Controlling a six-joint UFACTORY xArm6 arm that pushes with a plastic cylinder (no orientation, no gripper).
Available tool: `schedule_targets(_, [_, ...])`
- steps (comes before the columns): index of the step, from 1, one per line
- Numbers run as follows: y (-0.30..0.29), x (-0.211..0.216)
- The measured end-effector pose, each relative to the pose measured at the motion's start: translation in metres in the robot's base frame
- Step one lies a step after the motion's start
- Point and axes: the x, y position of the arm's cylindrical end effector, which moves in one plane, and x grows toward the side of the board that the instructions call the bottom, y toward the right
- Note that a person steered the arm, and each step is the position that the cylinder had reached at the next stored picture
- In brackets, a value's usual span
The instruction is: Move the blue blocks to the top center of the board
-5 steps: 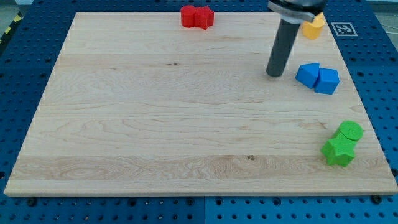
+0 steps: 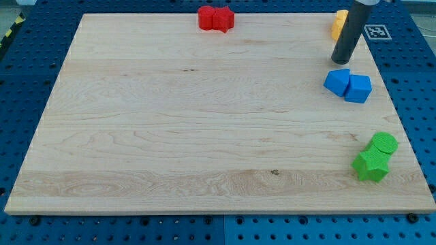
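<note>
While rod stands upright, my tip [image 2: 340,61] rests on board [image 2: 170,122], no jaws to open or close. Two blue blocks [image 2: 348,85] touching each other, just nearer than tip, far right side. Yellow block [image 2: 337,24] behind rod.

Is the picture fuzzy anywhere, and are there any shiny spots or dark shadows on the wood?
In the camera view, nothing looks fuzzy: the blue blocks, the green blocks and my tip all have sharp edges. The light is soft and even, so the wooden board shows no shiny glare. Shadows are faint, just thin dark lines under the blocks and the rod.
</note>
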Motion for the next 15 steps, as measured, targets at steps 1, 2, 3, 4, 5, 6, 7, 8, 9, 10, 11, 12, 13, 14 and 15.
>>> schedule_targets(1, [0.006, 0.001])
schedule_targets(2, [0.023, 0.016])
schedule_targets(3, [0.064, 0.047])
schedule_targets(4, [0.086, 0.075])
schedule_targets(5, [0.078, 0.105])
schedule_targets(6, [0.065, 0.109])
schedule_targets(7, [0.045, 0.109])
schedule_targets(8, [0.036, 0.096])
schedule_targets(9, [0.034, 0.081])
schedule_targets(10, [0.024, 0.080])
schedule_targets(11, [0.024, 0.080])
schedule_targets(12, [0.015, 0.081])
schedule_targets(13, [-0.002, 0.081])
schedule_targets(14, [-0.027, 0.081])
schedule_targets(15, [-0.049, 0.081])
